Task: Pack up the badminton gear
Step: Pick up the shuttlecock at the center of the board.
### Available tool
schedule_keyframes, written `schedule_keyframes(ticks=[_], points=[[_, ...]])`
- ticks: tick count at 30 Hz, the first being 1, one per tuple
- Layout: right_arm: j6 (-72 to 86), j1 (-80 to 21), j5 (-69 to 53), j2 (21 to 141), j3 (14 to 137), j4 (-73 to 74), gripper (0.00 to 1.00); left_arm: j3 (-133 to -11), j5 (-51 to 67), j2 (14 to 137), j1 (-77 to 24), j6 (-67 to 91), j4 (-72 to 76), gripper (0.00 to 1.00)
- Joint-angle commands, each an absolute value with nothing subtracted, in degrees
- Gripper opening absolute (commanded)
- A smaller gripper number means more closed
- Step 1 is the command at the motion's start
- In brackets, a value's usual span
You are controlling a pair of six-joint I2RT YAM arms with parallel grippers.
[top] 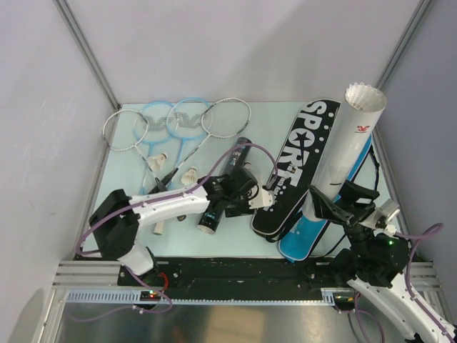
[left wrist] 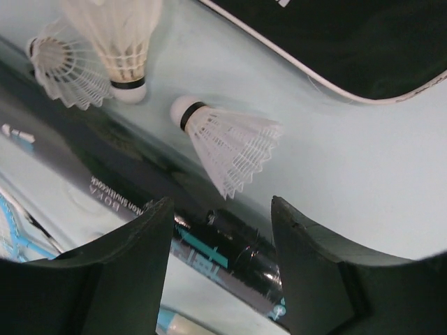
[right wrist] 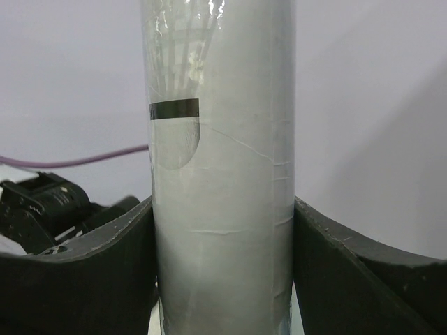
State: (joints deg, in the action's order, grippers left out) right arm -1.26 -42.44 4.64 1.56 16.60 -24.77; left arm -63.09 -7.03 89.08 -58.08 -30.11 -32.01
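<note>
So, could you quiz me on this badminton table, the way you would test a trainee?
1. True or false: the black SPORT bag lies partly on top of the blue bag.
2. What is the right claw gripping? A) nothing at all B) the white tube C) the black SPORT bag
3. How many shuttlecocks does the left wrist view show on the table?
Key: 1 true; 2 B, held upright; 3 three.
</note>
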Motion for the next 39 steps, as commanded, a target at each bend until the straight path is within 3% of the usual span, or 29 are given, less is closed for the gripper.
schedule_keyframes(ticks=[1, 7, 15, 17, 22, 26, 31, 39], points=[[-3.6, -42.7, 6.8, -1.5, 20.6, -23.6, 0.37, -64.7, -4.5, 91.2, -59.0, -34.4, -29.1, 0.62], [-4.5, -42.7, 8.3, -2.3, 20.8, -22.1, 0.38, -64.0, -5.6, 94.3, -59.3, -34.8, -25.7, 0.6], [-4.6, -42.7, 8.6, -2.3, 21.2, -21.4, 0.38, -63.1, -10.0, 98.2, -59.3, -36.2, -20.7, 0.49], [-4.6, -42.7, 8.6, -2.4, 21.5, -20.8, 0.38, -62.2, -10.9, 97.8, -59.4, -36.3, -18.8, 0.43], [-3.3, -42.7, 8.9, -2.2, 21.7, -20.8, 0.39, -59.4, -14.4, 94.7, -59.3, -36.2, -13.3, 0.15], [-2.3, -42.7, 8.5, -1.7, 21.7, -21.3, 0.39, -59.2, -16.2, 91.6, -58.8, -33.5, -11.2, 0.02], [-1.2, -42.7, 9.2, -1.3, 21.8, -20.0, 0.38, -61.7, -16.5, 87.2, -55.5, -24.0, -10.6, 0.0], [-3.0, -42.7, 9.4, -0.2, 21.8, -17.8, 0.38, -64.6, -1.2, 75.6, -45.0, -6.3, -10.4, 0.0]])
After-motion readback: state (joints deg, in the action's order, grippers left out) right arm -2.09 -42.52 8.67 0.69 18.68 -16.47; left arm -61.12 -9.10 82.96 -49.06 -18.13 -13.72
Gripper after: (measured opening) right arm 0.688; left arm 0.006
